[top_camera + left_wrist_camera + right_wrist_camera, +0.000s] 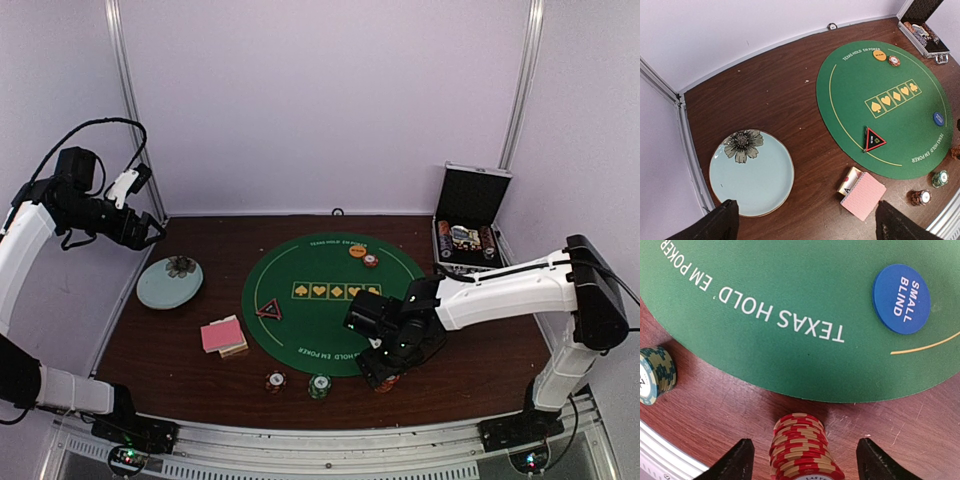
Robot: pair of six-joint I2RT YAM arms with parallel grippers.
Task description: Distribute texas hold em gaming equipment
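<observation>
Pink-backed cards (863, 196) lie stacked beside the green mat (855, 85), with the triangular marker (873, 139), orange button (880, 55) and blue button (901, 299) flat on it. Red chip stack (802, 450) stands upright just off its edge, green stack (656, 374) nearby.

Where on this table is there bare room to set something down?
Bare wood lies between the pale blue dish and the green mat, and beyond the dish toward the back wall. Crowded: the near edge, with cards, chip stacks and the right gripper.
</observation>
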